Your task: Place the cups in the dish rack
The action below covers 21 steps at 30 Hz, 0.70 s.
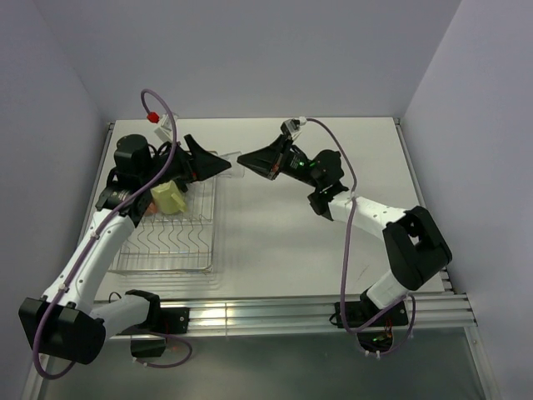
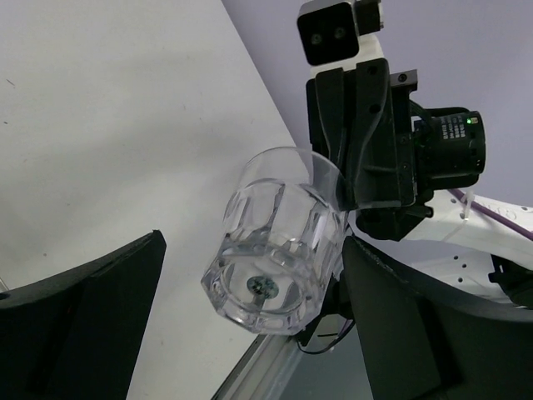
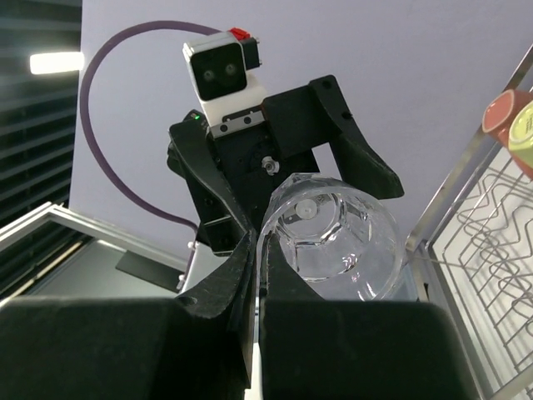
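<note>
A clear glass tumbler (image 2: 275,250) hangs in the air on its side, above the table beside the dish rack (image 1: 166,242). My right gripper (image 3: 260,250) is shut on its rim, one finger inside the glass and one outside. My left gripper (image 2: 254,250) is open, its jaws to either side of the tumbler's base; the left finger stands well clear and the right finger is close against the glass. In the top view the two grippers (image 1: 218,165) (image 1: 248,160) meet tip to tip. A pale yellow-green cup (image 1: 169,197) and an orange mug (image 3: 500,117) sit at the rack's far end.
The silver wire rack (image 3: 491,250) lies at the table's left, its near rows of prongs bare. A raised metal rail (image 1: 275,312) runs along the table's front edge. Walls close in behind and on both sides.
</note>
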Each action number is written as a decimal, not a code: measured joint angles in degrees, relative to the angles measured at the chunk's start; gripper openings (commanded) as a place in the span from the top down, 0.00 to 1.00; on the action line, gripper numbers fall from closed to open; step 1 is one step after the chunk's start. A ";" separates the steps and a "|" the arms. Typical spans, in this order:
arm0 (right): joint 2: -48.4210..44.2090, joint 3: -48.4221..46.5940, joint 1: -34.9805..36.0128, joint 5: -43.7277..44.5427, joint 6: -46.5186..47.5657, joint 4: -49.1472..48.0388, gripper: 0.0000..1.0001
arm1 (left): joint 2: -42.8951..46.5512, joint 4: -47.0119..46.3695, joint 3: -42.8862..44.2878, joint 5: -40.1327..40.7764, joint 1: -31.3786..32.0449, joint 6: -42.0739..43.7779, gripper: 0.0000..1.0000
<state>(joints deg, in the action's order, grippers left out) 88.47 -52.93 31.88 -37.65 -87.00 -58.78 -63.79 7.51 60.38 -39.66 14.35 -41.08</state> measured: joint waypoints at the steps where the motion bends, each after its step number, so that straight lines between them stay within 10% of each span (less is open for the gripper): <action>1: 0.46 0.00 0.22 -0.07 -0.42 -0.46 1.00 | 0.04 -0.09 -0.09 -0.07 0.00 -0.15 0.08; 12: 3.37 -0.46 2.40 -0.96 -2.95 -3.65 1.00 | 0.33 -2.14 -0.39 -1.81 0.00 -2.19 0.29; 21: 4.50 -1.68 2.49 -1.01 -3.67 -5.22 1.00 | 0.96 -1.44 -0.48 -2.73 0.00 -2.05 0.18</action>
<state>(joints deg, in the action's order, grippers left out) 92.97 -54.61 34.37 -38.65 -90.67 -64.01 -62.83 6.07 59.90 -42.39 14.35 -43.13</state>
